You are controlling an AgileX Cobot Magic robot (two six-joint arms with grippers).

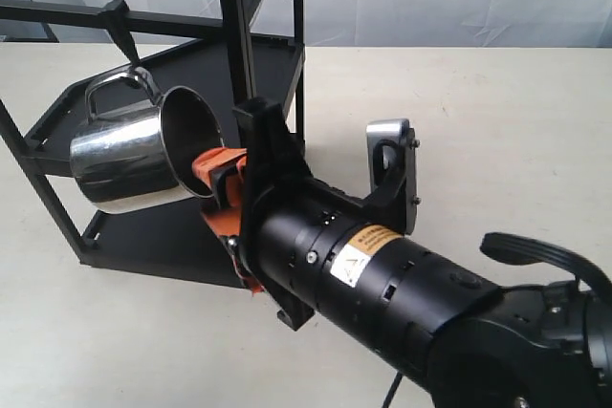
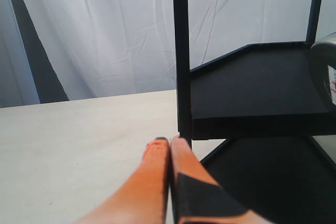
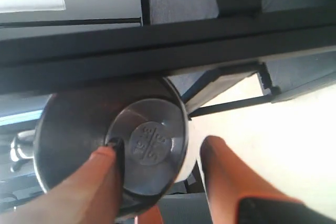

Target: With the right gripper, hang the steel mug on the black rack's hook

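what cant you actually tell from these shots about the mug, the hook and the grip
- Exterior view: the steel mug's handle meets the hook; whether it bears weight is unclear.
- Exterior view: the right gripper's own body hides its grip.
- Right wrist view: the hook is hidden behind the black rack's bar.

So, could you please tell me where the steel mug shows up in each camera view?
Exterior view: steel mug at left, tilted, handle up by the hook.
Left wrist view: only a shiny sliver at the right edge.
Right wrist view: centre-left, looking into its mouth.
Shared landmark: the black rack.
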